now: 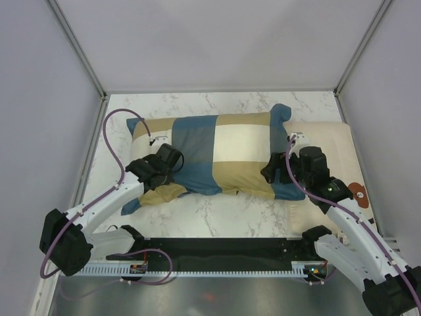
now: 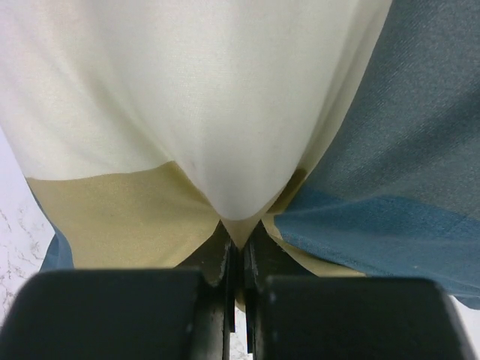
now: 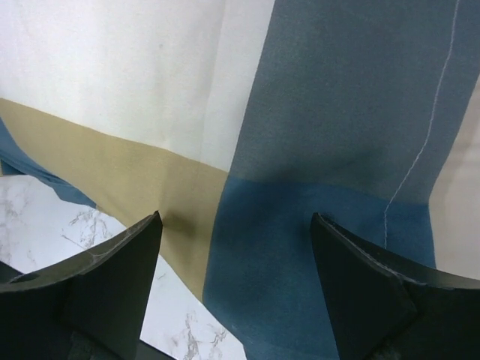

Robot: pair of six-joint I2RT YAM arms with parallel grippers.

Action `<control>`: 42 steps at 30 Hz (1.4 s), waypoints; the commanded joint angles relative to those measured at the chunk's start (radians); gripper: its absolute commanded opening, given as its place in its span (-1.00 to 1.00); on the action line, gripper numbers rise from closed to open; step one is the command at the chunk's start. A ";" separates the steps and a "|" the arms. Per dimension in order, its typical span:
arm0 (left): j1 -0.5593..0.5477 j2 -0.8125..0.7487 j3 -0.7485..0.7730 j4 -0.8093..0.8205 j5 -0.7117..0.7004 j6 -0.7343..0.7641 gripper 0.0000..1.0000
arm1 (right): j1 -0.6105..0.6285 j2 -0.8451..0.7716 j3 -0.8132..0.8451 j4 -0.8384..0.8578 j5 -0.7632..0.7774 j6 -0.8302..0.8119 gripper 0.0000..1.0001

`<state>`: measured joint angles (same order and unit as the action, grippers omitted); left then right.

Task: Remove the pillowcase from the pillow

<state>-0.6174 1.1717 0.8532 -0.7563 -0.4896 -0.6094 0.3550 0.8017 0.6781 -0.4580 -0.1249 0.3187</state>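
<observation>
The marble table is covered across its middle by the blue, tan and cream pillowcase, filled out plump, its right end laid against the cream bear-print pillow. At the left end, a fold of pillowcase is pinched tight by the left gripper. At the right end, the right gripper is spread wide, nothing gripped.

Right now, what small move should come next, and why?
Probably the right gripper should close on the pillowcase: the left gripper is shut on a fold of the pillowcase, while the right one stands open over the blue end, gripping nothing.
</observation>
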 commanded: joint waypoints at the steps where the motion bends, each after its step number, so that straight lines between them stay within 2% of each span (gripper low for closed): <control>1: 0.004 -0.007 0.007 -0.024 -0.004 0.028 -0.95 | 0.006 0.022 0.003 0.018 -0.054 0.031 0.73; 3: 0.004 -0.027 0.033 -0.026 0.006 0.051 -0.95 | 0.013 0.048 -0.017 0.024 -0.114 0.028 0.64; 4: 0.004 -0.056 0.046 -0.025 0.009 0.062 -0.95 | 0.018 0.069 -0.023 0.030 -0.142 0.019 0.35; 6: 0.004 -0.087 0.092 -0.028 0.025 0.095 -0.95 | 0.032 0.068 -0.052 0.083 -0.220 0.019 -0.04; 7: 0.004 -0.116 0.110 -0.031 0.025 0.106 -0.95 | 0.036 0.056 -0.058 0.102 -0.278 0.035 -0.44; 9: 0.004 -0.147 0.176 -0.043 0.028 0.138 -0.95 | 0.045 0.041 -0.043 0.128 -0.311 0.045 -0.76; 10: 0.005 -0.158 0.202 -0.049 0.026 0.148 -0.95 | 0.047 0.028 -0.028 0.124 -0.326 0.045 -0.99; 11: 0.005 -0.177 0.258 -0.057 0.025 0.166 -0.95 | 0.051 0.024 -0.008 0.102 -0.334 0.043 -1.00; 13: 0.005 -0.187 0.325 -0.089 0.028 0.187 -0.95 | 0.053 0.024 0.073 0.076 -0.369 0.043 -1.00; 19: 0.005 -0.170 0.605 -0.208 0.081 0.247 -0.95 | 0.058 0.089 0.284 0.055 -0.639 0.118 -1.00; 20: 0.005 -0.164 0.668 -0.221 0.109 0.258 -0.95 | 0.058 0.102 0.303 0.055 -0.656 0.120 -0.94; 21: 0.005 -0.161 0.693 -0.236 0.118 0.261 -0.96 | 0.058 0.123 0.336 0.055 -0.633 0.111 -0.75; 23: 0.005 -0.162 0.742 -0.252 0.152 0.273 -0.95 | 0.058 0.143 0.375 0.044 -0.540 0.088 -0.03; 25: 0.007 -0.173 0.759 -0.261 0.160 0.280 -0.96 | 0.058 0.166 0.399 0.045 -0.486 0.040 0.47; 27: 0.005 -0.176 0.777 -0.271 0.174 0.293 -0.95 | 0.058 0.174 0.406 0.073 -0.362 0.025 0.58; 30: 0.005 -0.175 0.811 -0.287 0.221 0.293 -0.95 | 0.058 0.203 0.349 0.185 -0.269 0.028 0.62; 35: 0.005 -0.165 0.894 -0.291 0.344 0.293 -0.95 | 0.084 0.356 0.221 0.427 -0.242 0.045 0.61; 39: 0.005 -0.162 0.948 -0.291 0.388 0.300 -0.95 | 0.110 0.456 0.242 0.438 -0.234 0.031 0.61; 42: 0.005 -0.152 0.995 -0.299 0.407 0.303 -0.95 | 0.157 0.407 0.221 0.446 -0.222 0.017 0.69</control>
<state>-0.6075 1.0367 1.7397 -1.1809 -0.1658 -0.3511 0.4744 1.2579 0.9100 -0.0845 -0.3889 0.3702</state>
